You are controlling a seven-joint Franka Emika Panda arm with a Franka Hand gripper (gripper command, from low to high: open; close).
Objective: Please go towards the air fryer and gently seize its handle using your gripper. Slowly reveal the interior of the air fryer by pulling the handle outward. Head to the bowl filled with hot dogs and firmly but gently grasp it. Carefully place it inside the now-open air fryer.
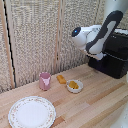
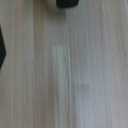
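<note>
While the arm (image 1: 97,36) bends in front of the air fryer (image 1: 114,59) at the exterior view's right, its white and dark links cover a part of the appliance's front, so I cannot see the handle and I cannot see the gripper itself. How far the fingers are apart, or whether they hold something, cannot be told from these pictures.

The fryer is black and glossy and it stands on the wooden table (image 1: 95,102) at the back, close to the slatted wall (image 1: 35,35). Its drawer looks closed, but the arm hides much of it, so this is not sure.

The bowl (image 1: 74,86) sits near the middle of the table, well apart from the fryer, toward the exterior view's left of it. It is white and upright, and the hot dogs (image 1: 73,85) lie inside as orange-yellow pieces. Nothing touches the bowl. Just beside it, a little further back, one loose orange piece (image 1: 61,79) lies on the wood. A pink cup (image 1: 45,80) stands upright further to the exterior view's left, and a flat patterned plate (image 1: 31,111) lies at the front left corner.

The wrist view is blurred — it shows mostly pale wood grain (image 2: 65,75), with a dark shape (image 2: 67,3) at one edge and another dark shape (image 2: 2,50) at a side. What these are I cannot tell.
</note>
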